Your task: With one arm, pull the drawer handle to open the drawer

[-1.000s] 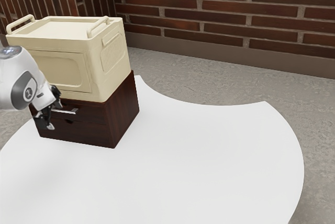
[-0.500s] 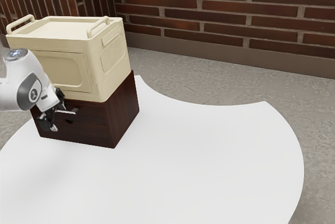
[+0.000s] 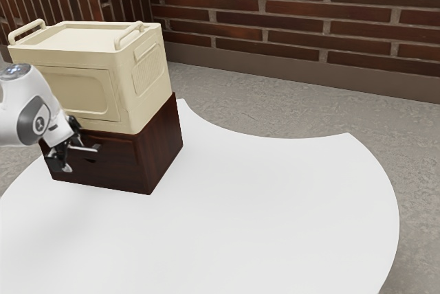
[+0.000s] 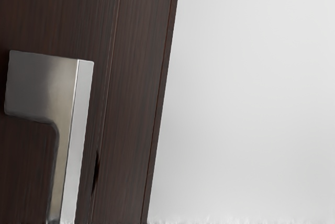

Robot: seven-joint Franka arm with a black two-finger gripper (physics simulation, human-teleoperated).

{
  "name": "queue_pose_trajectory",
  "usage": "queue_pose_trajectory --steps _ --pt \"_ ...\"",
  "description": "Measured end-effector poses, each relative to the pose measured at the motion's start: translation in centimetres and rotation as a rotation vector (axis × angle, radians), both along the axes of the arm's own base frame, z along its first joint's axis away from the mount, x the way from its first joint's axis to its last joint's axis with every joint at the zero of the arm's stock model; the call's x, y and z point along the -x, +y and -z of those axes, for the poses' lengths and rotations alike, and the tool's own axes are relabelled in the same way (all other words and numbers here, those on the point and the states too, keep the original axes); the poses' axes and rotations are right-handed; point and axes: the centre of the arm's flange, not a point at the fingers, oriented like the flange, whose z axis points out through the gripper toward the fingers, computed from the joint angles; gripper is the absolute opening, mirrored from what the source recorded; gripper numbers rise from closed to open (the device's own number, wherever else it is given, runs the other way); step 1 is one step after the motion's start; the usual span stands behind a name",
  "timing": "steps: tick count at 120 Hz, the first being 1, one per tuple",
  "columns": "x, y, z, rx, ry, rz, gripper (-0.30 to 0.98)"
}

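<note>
The black gripper (image 3: 67,151) is at the silver handle (image 3: 87,150) of the dark brown drawer unit (image 3: 159,153), over the handle's end toward the exterior view's left. Whether it grasps the bar cannot be told. In the wrist view, the handle (image 4: 71,135) shows one squared end and a long bar in front of the brown drawer front (image 4: 133,88). The upper drawer's front seems to stand out very slightly from the unit; a clear opening cannot be made out.
A cream crate (image 3: 113,91) with raised handles rests on the drawer unit, close above my hand. The unit stands on a white table (image 3: 261,205) with a curved edge. A brick wall (image 3: 289,12) rises behind.
My hand first shifted toward the exterior view's right, then drew back left. The handle now appears slightly lower, and the seam beneath the upper drawer is harder to see. The crate has stayed put.
</note>
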Motion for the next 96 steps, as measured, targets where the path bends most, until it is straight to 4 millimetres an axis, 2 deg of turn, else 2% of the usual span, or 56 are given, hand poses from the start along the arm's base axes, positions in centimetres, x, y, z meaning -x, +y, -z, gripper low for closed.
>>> queue_pose_trajectory --steps 18,59,74,96 --pt "1.0 -0.2 0.5 0.015 0.016 -0.012 0.69" --pt "2.8 -0.3 1.8 0.040 0.044 -0.034 0.69" --pt "3.6 -0.4 1.2 0.037 0.037 -0.039 0.65" --pt "4.7 -0.7 0.9 0.044 0.033 -0.051 0.65"
